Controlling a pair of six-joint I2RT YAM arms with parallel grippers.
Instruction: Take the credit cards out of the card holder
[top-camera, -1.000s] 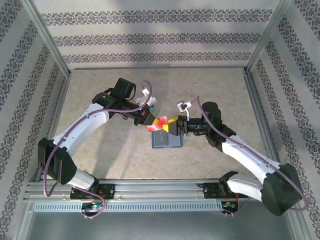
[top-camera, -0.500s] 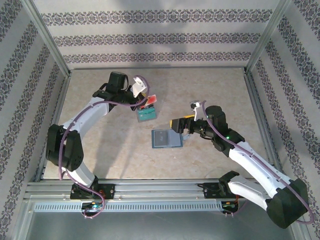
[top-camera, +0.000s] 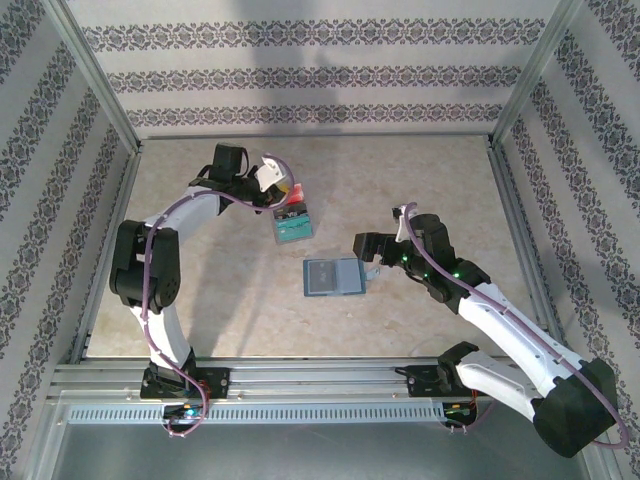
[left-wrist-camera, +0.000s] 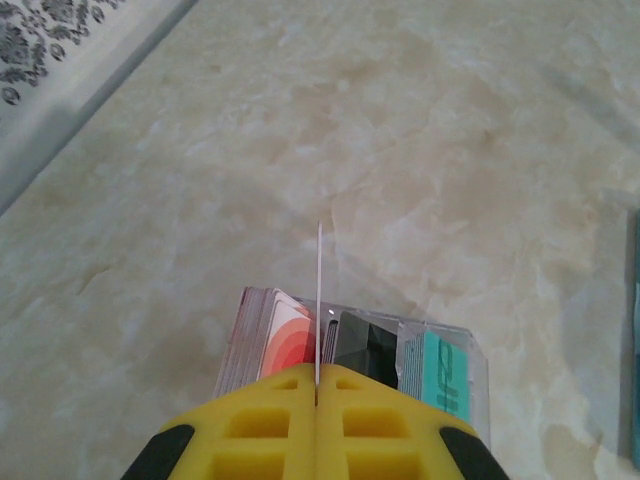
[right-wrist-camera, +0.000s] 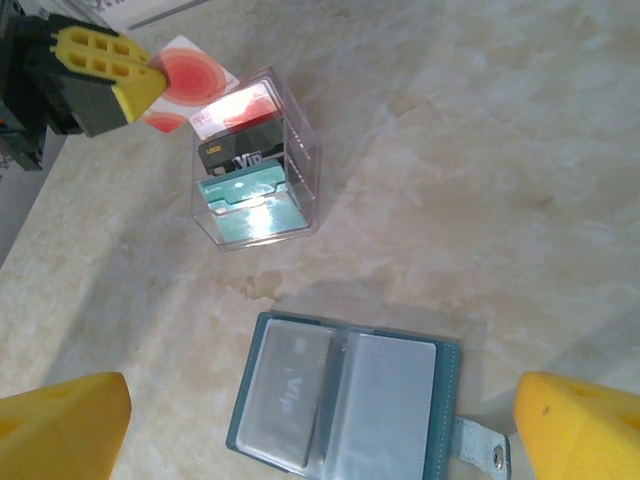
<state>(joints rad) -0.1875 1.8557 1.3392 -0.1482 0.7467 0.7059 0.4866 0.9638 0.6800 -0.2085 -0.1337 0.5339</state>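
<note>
Tabletop (top-camera: 430, 170) now carries the card holder (top-camera: 331, 277) lying open and unheld: my right end effector (top-camera: 369, 252) has let go and pulled back just right of it, fingers wide apart. The holder's long axis runs left-right, closure tab (right-wrist-camera: 480, 450) toward that end effector. Beyond it, my left end effector (top-camera: 287, 192) has swung to the clear box (top-camera: 293, 226) of 3 cards, clamped on the red-and-white card (right-wrist-camera: 185, 68). 1 whitish card (right-wrist-camera: 286, 394) remains slotted in the holder.

Card holder (top-camera: 331, 277) lies open and flat mid-table (top-camera: 230, 315). Right gripper (top-camera: 368, 250) sits just right of it, not touching. Left gripper (top-camera: 284, 193) is further back, pinching what looks like a reddish card (top-camera: 298, 197). Just beside it is a clear box (top-camera: 293, 227) with a teal card (top-camera: 295, 231) showing inside.
</note>
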